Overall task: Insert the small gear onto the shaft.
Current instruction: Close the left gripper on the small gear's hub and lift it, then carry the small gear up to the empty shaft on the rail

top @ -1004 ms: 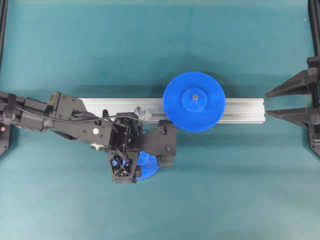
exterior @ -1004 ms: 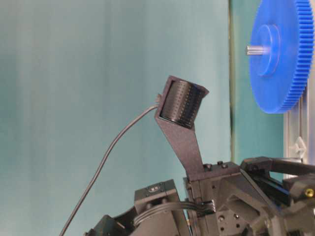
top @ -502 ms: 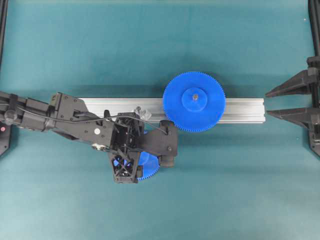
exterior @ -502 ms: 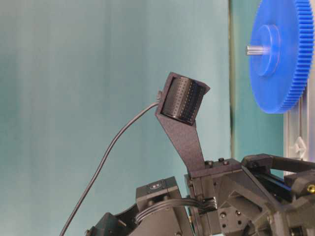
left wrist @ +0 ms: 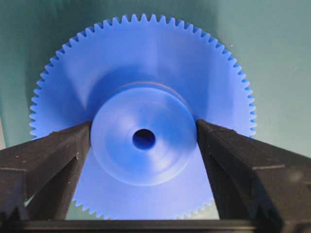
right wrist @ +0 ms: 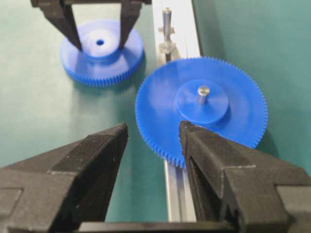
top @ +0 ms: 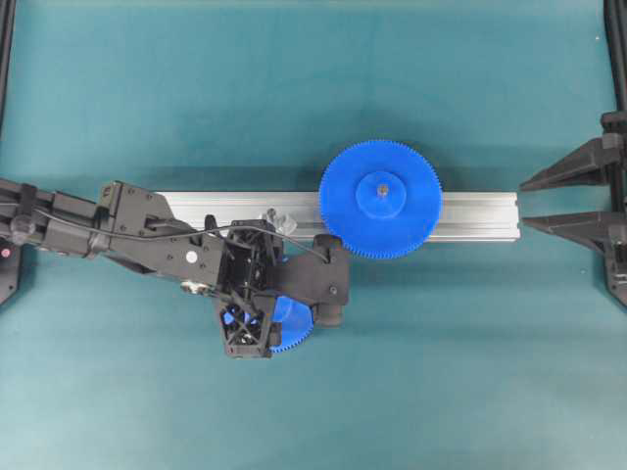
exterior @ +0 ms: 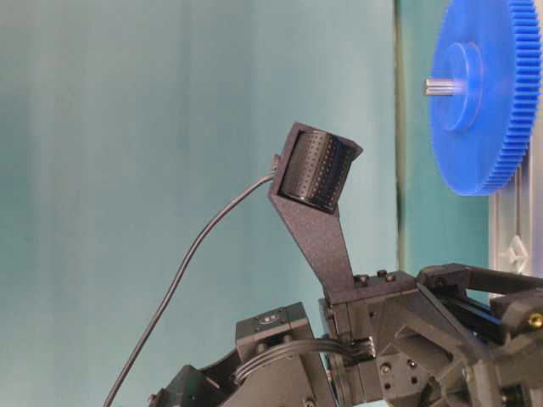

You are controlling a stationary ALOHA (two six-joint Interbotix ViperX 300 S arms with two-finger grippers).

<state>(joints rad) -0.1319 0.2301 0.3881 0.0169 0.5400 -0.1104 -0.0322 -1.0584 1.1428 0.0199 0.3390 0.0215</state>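
The small gear [left wrist: 143,141] lies flat on the teal worktop [top: 470,352] at lower centre, hub and centre hole facing up. The left hand [left wrist: 143,145] straddles its hub, fingers [left wrist: 58,155] spread wide and touching both sides. The shaft [right wrist: 167,22] stands upright. The right hand [right wrist: 153,145] gapes, holding nothing.

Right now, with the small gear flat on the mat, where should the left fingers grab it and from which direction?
Grip the raised round hub of the small gear, coming straight down from above. The gear lies flat with the hub up, so its toothed rim sits low against the mat, while the hub's upright wall gives two opposing faces. The left gripper already straddles it, one of the fingers on each side.
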